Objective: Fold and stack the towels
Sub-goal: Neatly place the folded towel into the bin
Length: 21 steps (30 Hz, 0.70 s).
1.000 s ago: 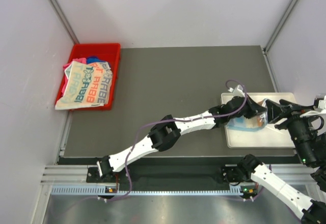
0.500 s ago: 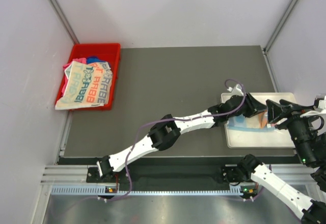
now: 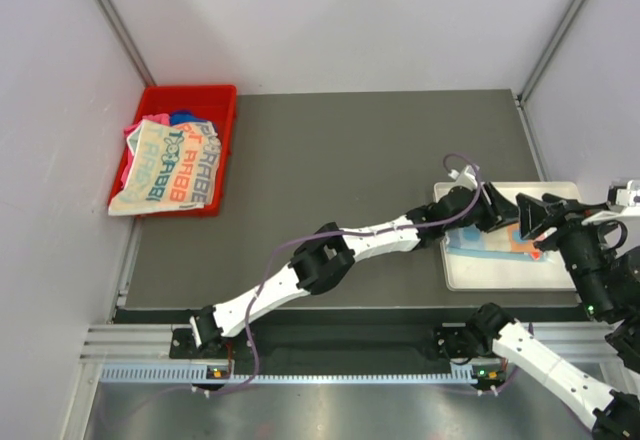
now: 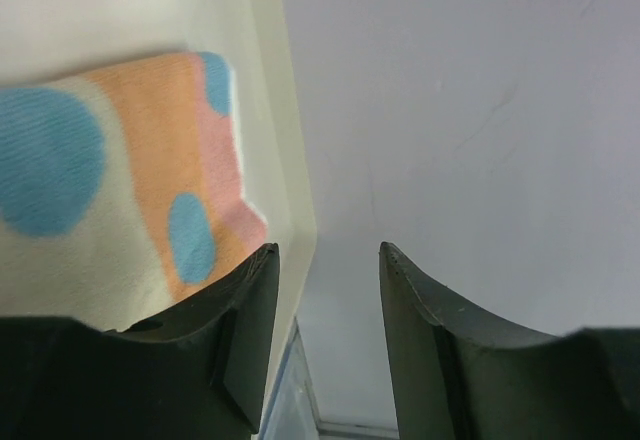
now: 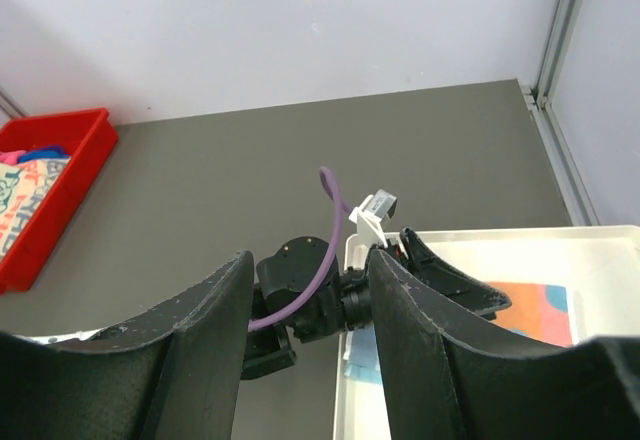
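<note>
My left pincer (image 4: 328,260) spread, nothing between fingers, low over corner of folded towel (image 4: 120,200), cream with blue dots and orange patch. Towel lies flat in white tray (image 3: 500,275) at desk (image 3: 340,160) right. My right pincer (image 5: 310,260) spread too, empty, above tray. Other towels (image 3: 170,165) heaped in red bin (image 3: 190,90), far left.

Towel (image 4: 110,210) was soft, fine-ribbed matt cloth. Tray (image 3: 500,278): smooth off-white plastic. Table (image 3: 350,160): matt dark grey. Bin (image 3: 226,140): glossy red plastic.
</note>
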Available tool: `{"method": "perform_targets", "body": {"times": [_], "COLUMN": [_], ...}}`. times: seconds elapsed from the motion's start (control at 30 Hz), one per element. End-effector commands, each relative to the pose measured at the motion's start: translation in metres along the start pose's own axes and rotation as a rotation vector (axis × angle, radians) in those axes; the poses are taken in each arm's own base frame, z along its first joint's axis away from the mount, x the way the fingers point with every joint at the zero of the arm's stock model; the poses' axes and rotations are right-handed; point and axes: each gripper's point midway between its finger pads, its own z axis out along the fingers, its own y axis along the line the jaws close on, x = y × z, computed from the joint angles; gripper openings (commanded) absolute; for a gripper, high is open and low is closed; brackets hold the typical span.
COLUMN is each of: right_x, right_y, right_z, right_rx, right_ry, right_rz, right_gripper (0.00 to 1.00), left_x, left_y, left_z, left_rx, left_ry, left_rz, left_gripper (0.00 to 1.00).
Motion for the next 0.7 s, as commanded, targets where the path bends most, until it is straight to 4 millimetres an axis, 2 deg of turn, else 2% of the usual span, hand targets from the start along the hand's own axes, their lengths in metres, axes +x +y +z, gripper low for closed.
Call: {"method": "perform_targets", "body": {"times": [0.0,0.03,0.07,0.1,0.13,0.17,0.2,0.23,0.27,0.3,0.33,0.37,0.4,0.43,0.47,0.5,0.53,0.57,0.6,0.63,0.67], "right_x": [-0.004,-0.004,-0.007,-0.008,-0.008,-0.01,-0.01,-0.008,-0.007,-0.006,-0.002,0.001,0.003,0.009,0.011,0.014,0.021,0.019,0.022,0.028,0.03], "right_y": [0.01,0.011,0.012,0.013,0.015,0.016,0.017,0.021,0.023,0.025,0.029,0.031,0.033,0.037,0.039,0.041,0.045,0.05,0.053,0.059,0.062], "right_z": [0.004,0.005,0.005,0.005,0.008,0.008,0.009,0.012,0.014,0.016,0.021,0.023,0.026,0.032,0.035,0.039,0.043,0.046,0.05,0.058,0.063], "right_rx": [-0.03,-0.031,-0.031,-0.031,-0.03,-0.034,-0.035,-0.041,-0.041,-0.045,-0.049,-0.048,-0.05,-0.047,-0.047,-0.046,-0.053,-0.064,-0.069,-0.071,-0.076], "right_ry": [0.015,0.02,0.018,0.019,0.024,0.024,0.026,0.04,0.045,0.05,0.06,0.068,0.073,0.087,0.092,0.1,0.115,0.102,0.107,0.113,0.115], "right_rz": [0.019,0.021,0.033,0.037,0.038,0.05,0.052,0.058,0.058,0.064,0.062,0.071,0.075,0.071,0.083,0.084,0.083,0.102,0.102,0.108,0.112], "right_gripper": [0.5,0.5,0.5,0.5,0.5,0.51,0.51,0.51,0.51,0.51,0.51,0.51,0.52,0.52,0.54,0.54,0.54,0.55,0.56,0.57,0.57], "left_x": [-0.013,-0.017,-0.024,-0.024,-0.032,-0.037,-0.041,-0.045,-0.048,-0.049,-0.052,-0.056,-0.06,-0.063,-0.069,-0.077,-0.082,-0.089,-0.096,-0.101,-0.106], "left_y": [-0.059,-0.062,-0.087,-0.069,-0.074,-0.096,-0.078,-0.082,-0.106,-0.089,-0.092,-0.112,-0.094,-0.09,-0.111,-0.084,-0.079,-0.096,-0.07,-0.064,-0.06], "left_z": [-0.016,-0.02,-0.028,-0.033,-0.039,-0.049,-0.056,-0.062,-0.074,-0.082,-0.088,-0.1,-0.11,-0.118,-0.134,-0.148,-0.159,-0.178,-0.195,-0.218,-0.231], "left_rx": [0.11,0.108,0.131,0.088,0.1,0.127,0.085,0.095,0.127,0.096,0.096,0.117,0.068,0.042,0.059,-0.012,-0.037,-0.037,-0.114,-0.172,-0.21], "left_ry": [-0.001,-0.01,-0.027,-0.022,-0.04,-0.043,-0.041,-0.046,-0.054,-0.043,-0.042,-0.051,-0.057,-0.064,-0.089,-0.109,-0.124,-0.148,-0.156,-0.179,-0.196], "left_rz": [0.075,0.107,0.125,0.132,0.155,0.169,0.183,0.196,0.212,0.231,0.242,0.258,0.277,0.286,0.301,0.307,0.312,0.324,0.34,0.349,0.362], "left_gripper": [0.5,0.5,0.5,0.5,0.5,0.5,0.49,0.49,0.5,0.5,0.5,0.5,0.49,0.49,0.49,0.49,0.49,0.49,0.49,0.5,0.49]}}
